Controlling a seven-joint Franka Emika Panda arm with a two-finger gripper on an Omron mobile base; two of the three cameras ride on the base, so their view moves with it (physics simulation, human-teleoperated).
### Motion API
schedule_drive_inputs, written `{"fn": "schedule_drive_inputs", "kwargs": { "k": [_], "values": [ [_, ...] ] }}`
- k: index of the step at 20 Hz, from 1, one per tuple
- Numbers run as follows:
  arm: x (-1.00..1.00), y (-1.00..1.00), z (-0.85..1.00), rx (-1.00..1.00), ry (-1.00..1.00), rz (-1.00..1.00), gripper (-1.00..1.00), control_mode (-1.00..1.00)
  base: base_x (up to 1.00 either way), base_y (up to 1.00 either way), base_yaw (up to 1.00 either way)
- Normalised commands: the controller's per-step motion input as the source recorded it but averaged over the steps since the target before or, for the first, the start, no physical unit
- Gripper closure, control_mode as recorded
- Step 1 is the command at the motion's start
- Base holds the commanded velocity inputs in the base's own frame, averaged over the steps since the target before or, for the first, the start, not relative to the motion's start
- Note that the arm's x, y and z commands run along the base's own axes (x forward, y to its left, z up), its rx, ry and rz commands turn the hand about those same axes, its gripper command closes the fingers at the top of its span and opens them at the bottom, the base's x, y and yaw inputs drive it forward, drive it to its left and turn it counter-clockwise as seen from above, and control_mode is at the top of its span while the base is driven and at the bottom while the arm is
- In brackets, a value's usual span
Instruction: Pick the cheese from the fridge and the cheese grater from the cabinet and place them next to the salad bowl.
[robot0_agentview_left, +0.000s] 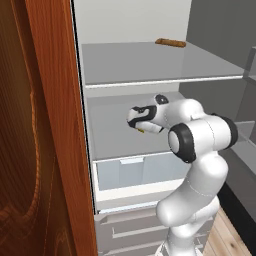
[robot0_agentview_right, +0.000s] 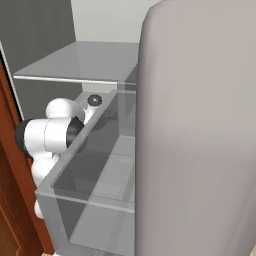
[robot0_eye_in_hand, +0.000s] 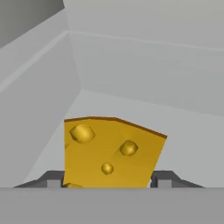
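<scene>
The cheese (robot0_eye_in_hand: 109, 153) sits between our gripper (robot0_eye_in_hand: 109, 180) fingertips, pinched against both sides. We judge it gripped but still inside the fridge (robot0_agentview_left: 150, 65); grater and placing remain.

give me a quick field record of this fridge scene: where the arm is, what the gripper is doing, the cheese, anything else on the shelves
arm: reaching into the fridge above its middle shelf
gripper: one finger on each side of the cheese, contact not clear
cheese: yellow-orange wedge with holes, upright between the fingers, near the back corner
top shelf: brown elongated item near the back
drawer: pale translucent, below the middle shelf, shut
</scene>
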Motion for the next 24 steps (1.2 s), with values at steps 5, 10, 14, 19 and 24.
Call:
{"fn": "schedule_drive_inputs", "kwargs": {
  "k": [5,10,14,19,24],
  "values": [
    [0.0,0.18,-0.61,0.0,0.0,0.0,1.0,-1.0,0.0,0.0,0.0],
    [-0.17,0.0,-0.51,0.0,-0.01,0.0,1.0,-1.0,0.0,0.0,0.0],
    [-0.47,-0.13,-0.04,0.01,-0.15,0.0,1.0,-1.0,0.0,0.0,0.0],
    [-0.54,-0.19,0.08,0.04,-0.02,0.0,1.0,-1.0,0.0,0.0,0.0],
    [-0.6,-0.22,0.56,0.1,0.04,-0.04,1.0,-1.0,0.0,0.0,0.0]
  ]
}}
